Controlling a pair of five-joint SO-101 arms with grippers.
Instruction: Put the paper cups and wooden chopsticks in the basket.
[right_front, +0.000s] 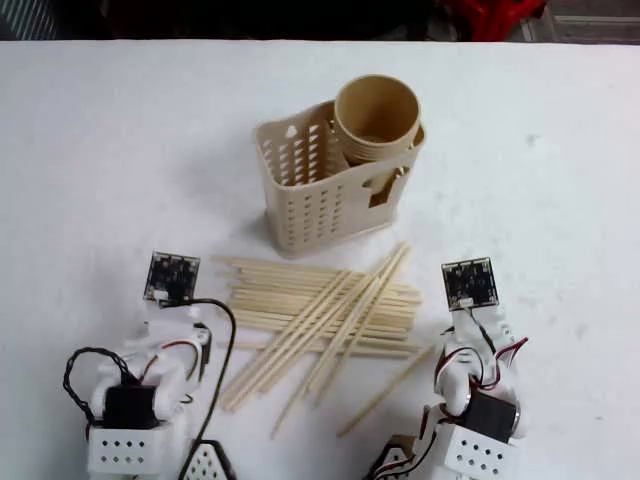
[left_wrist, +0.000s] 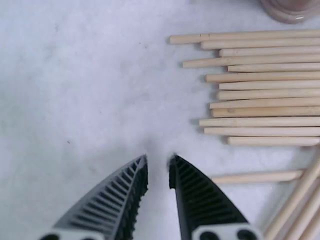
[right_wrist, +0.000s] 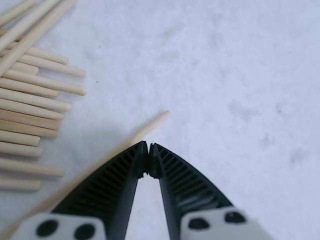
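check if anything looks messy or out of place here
The chopsticks lie in a loose heap on the table in front of the basket, several crossed diagonally over the rest. One stray chopstick lies apart, beside the right tool. The paper cups sit stacked in the basket.

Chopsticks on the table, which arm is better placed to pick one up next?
Probably right: a lone chopstick lies beside the right pincer, apart from the pile, though that pincer is shut. The left pincer, slightly open, is over bare table beside the pile's ends.
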